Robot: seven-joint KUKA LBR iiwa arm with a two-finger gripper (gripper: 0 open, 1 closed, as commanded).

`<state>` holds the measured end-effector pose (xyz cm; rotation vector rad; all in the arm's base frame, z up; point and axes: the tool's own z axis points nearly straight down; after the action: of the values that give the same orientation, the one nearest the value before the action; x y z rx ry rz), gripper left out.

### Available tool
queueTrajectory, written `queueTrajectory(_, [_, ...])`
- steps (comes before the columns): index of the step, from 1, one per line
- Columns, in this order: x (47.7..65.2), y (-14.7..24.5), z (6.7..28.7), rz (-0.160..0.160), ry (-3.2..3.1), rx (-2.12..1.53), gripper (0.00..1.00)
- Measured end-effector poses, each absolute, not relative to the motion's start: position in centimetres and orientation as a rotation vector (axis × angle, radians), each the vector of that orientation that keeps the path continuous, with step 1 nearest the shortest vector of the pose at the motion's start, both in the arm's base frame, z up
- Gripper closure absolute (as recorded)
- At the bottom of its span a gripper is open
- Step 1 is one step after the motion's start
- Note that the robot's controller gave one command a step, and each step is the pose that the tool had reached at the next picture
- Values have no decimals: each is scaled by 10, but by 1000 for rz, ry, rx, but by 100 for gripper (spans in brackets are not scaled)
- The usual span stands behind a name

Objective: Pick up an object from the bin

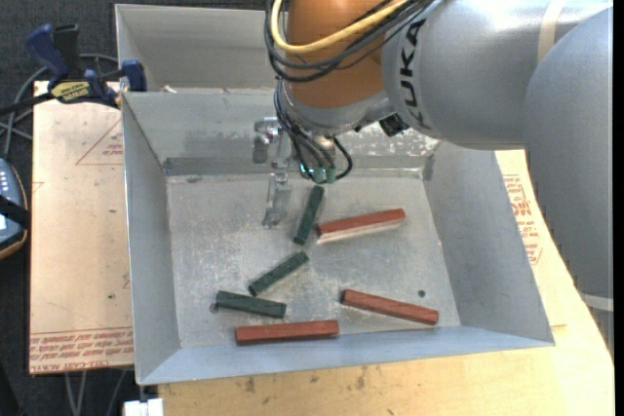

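Observation:
My gripper (274, 217) hangs low over the middle of the bin, toward its back wall, under the orange cover. Just to its right lies a dark green bar (308, 215), set almost lengthwise, with its upper end under the gripper's body. Whether the gripper touches that bar I cannot tell. A reddish-brown bar (359, 225) lies crosswise, just right of the green bar's lower end. A second dark green bar (278, 274) lies slanted a little in front of the gripper.
Toward the bin's front lie a third dark green bar (251, 305), a long reddish-brown bar (287, 332) along the front wall, and another reddish-brown bar (389, 307) at the front right. The arm comes in from the upper right.

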<state>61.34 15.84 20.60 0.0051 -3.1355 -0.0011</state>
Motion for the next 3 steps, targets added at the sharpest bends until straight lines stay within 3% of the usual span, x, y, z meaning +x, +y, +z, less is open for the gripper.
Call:
queueTrajectory(1, [545,83,112,5,-3130,-25,0])
queueTrajectory(2, [536,114,69,-3,-3044,773,0])
queueTrajectory(3, [538,113,71,-3,-3047,771,100])
